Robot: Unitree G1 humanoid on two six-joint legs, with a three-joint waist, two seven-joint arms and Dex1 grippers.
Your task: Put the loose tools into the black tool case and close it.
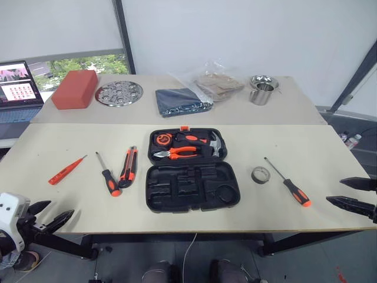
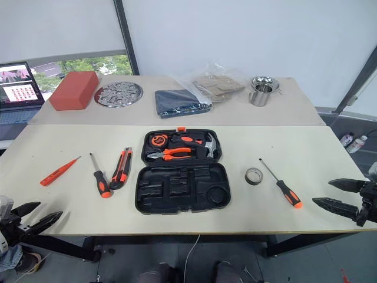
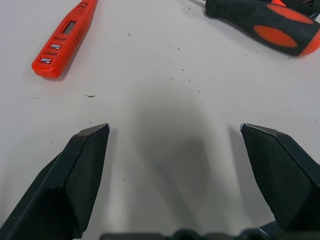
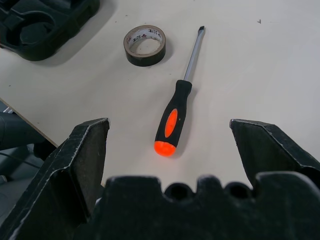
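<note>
One black tool case (image 1: 192, 171) lies open at frame centre. Loose on the table (image 1: 330, 147): two screwdrivers (image 1: 108, 174) (image 1: 288, 183), one tester (image 1: 66, 170), one knife (image 1: 128, 167), one tape roll (image 1: 260, 174). Left gripper (image 1: 52, 215) and right gripper (image 1: 352, 193) are both spread, empty.

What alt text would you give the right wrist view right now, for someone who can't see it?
The open right gripper hovers over a pale table, empty, with an orange-and-black screwdriver lying just ahead between its fingers. A small grey tape roll sits to the left of the screwdriver's shaft, and a corner of the open black tool case shows to the left of it.
</note>
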